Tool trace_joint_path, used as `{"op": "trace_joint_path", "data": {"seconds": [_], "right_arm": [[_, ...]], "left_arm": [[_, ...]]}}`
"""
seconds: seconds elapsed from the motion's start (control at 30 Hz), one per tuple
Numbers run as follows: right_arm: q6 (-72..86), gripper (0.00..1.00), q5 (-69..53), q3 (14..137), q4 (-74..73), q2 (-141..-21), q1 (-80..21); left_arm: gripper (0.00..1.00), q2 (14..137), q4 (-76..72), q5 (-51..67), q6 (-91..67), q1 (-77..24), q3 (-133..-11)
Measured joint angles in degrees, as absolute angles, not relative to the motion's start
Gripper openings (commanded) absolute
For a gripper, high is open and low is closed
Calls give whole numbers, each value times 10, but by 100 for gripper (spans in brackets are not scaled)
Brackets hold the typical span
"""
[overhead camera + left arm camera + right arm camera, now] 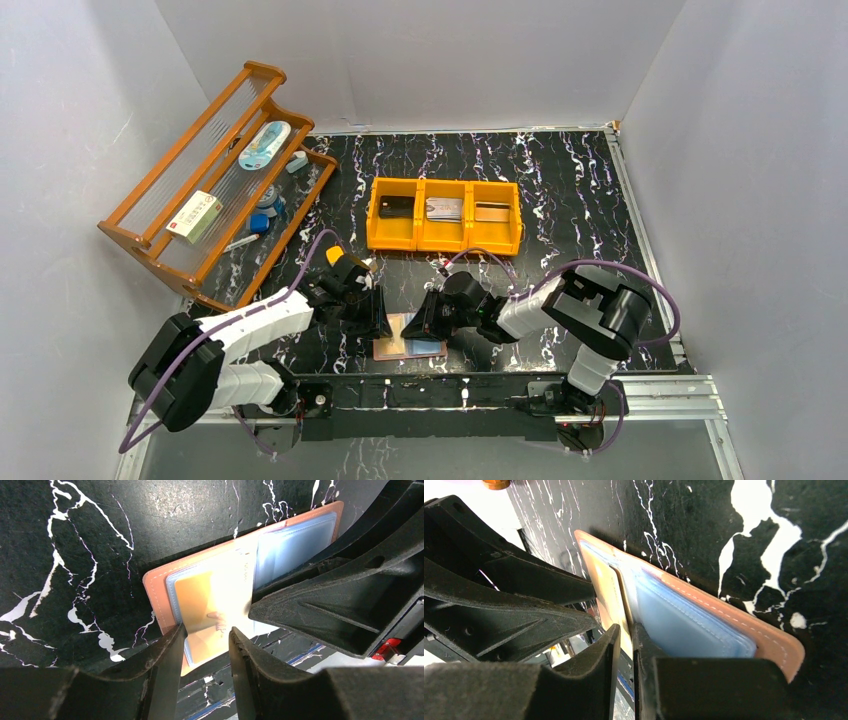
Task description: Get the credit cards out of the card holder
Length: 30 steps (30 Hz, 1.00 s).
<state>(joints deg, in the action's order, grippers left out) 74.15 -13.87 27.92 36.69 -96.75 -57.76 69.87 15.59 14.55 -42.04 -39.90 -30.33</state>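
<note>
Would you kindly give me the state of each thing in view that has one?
card holder: open, lying flat.
yellow-orange card: in the holder, edge not yet pinched.
left gripper: open, astride the holder's edge.
right gripper: slightly open at the yellow-orange card's edge.
orange tray: all three compartments occupied.

You see a salmon-pink, pale-blue-lined holder (pixel 155 587), a yellow-orange card (pixel 200 600), a black table (pixel 75 530) veined white, and an orange tray (pixel 443 243) farther back.
</note>
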Motion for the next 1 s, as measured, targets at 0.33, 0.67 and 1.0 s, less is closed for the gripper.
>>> {"op": "trace_joint_path", "data": {"seconds": [0.33,0.67,1.0], "right_arm": [[734,16,-149,272,387,-969,-576],[730,24,-171,272,395,-975,-574],[727,14,-173,277,385,-977,-574]], "left_arm": [[33,700,150,144,-423,-403,-300],[27,701,150,138,-421,-403,-299],[24,702,150,134,-420,-406,-300]]}}
